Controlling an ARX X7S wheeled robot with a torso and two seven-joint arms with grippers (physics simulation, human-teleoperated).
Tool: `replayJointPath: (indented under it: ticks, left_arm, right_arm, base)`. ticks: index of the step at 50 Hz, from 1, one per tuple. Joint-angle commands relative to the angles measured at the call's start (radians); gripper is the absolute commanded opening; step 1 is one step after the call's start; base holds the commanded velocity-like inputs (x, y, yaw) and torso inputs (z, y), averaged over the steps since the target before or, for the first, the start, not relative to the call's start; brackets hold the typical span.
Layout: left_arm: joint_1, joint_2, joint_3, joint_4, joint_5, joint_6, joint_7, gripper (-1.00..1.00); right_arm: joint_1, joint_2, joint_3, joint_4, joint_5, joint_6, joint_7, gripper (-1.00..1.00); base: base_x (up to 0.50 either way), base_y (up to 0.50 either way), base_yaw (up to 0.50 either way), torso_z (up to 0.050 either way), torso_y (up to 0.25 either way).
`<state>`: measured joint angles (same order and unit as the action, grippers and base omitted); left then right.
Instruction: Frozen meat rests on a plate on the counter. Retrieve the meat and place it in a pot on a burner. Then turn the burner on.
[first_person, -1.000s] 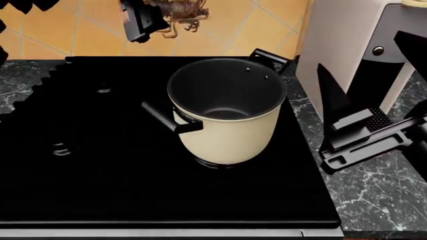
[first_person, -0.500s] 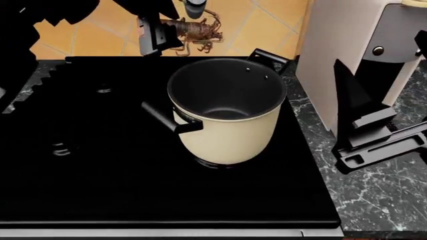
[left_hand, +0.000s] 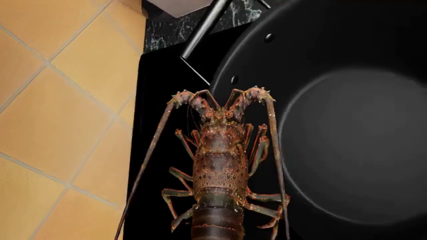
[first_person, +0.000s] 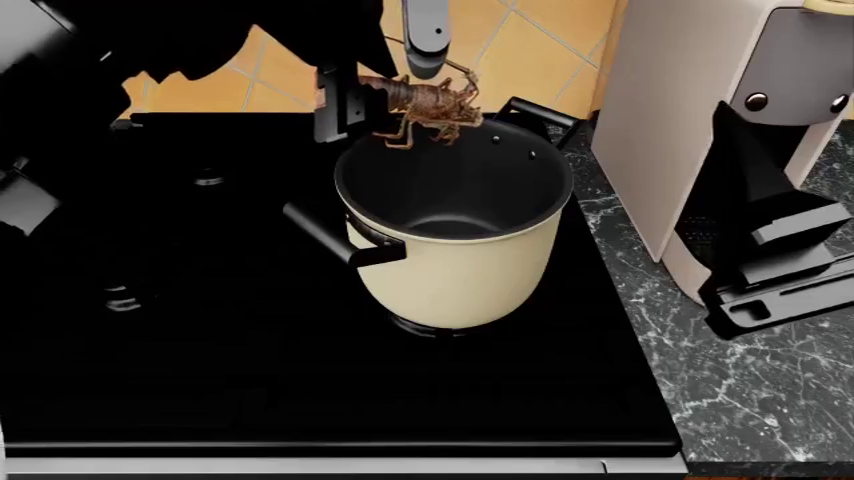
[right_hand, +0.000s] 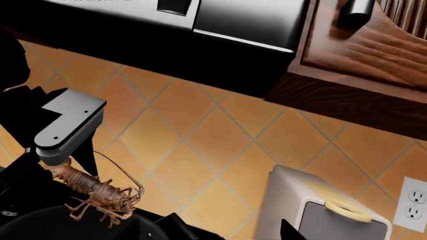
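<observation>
The meat (first_person: 430, 105), clamped in the left gripper (first_person: 380, 100), is being carried forward from the tiled wall to just above the far rim of the pot (first_person: 454, 215), so release is judged near; the right gripper's (first_person: 774, 265) opening cannot be told.

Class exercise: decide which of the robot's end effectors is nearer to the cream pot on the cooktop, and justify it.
Left. The left end effector holds the meat above the pot's back rim. The right end effector hangs over the counter, well off to the pot's right.
</observation>
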<state>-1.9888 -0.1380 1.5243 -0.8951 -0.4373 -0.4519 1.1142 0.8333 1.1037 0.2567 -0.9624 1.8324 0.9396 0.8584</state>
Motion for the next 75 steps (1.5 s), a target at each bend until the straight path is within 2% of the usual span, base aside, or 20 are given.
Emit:
replayJointPath:
  ticks: [1,17,30,39,47,57,75]
  left_arm:
    - [0.004,0.022,-0.015,0.001,-0.014,-0.001,0.008,-1.0]
    - [-0.007,0.033,0.006,0.005,0.006,0.01,0.032,-1.0]
    - [0.006,0.063,0.021,-0.025,0.021,0.032,0.049,-1.0]
    - [0.022,0.086,0.024,-0.078,0.029,0.064,0.059,-1.0]
    - [0.024,0.081,0.017,-0.046,0.021,0.061,0.06,-1.0]
    - [0.031,0.086,0.015,-0.03,0.017,0.058,0.061,-1.0]
    - [0.058,0.135,0.019,-0.113,0.03,0.115,0.081,-1.0]
  right_arm:
    - [-0.065,0.014,0.088,-0.014,0.013,0.002,0.012,1.0]
    - [-0.183,-0.024,0.237,-0.035,0.012,0.039,-0.006,1.0]
    - [-0.235,-0.062,0.305,-0.037,-0.009,0.07,-0.033,1.0]
    - [-0.233,-0.072,0.302,-0.028,-0.026,0.08,-0.047,1.0]
    - [-0.215,-0.052,0.28,-0.03,-0.008,0.068,-0.02,1.0]
    - [-0.227,-0.052,0.302,-0.034,0.004,0.071,-0.016,1.0]
    - [-0.241,-0.053,0.337,-0.039,0.026,0.084,0.002,1.0]
  base:
    - [0.0,0.0,0.0,0.0,0.0]
    - [0.0,0.0,0.0,0.0,0.0]
    - [0.0,0.0,0.0,0.0,0.0]
    - [0.0,0.0,0.0,0.0,0.0]
    - [0.0,0.0,0.0,0.0,0.0]
    - [0.0,0.0,0.0,0.0,0.0]
    - [0.0,0.0,0.0,0.0,0.001]
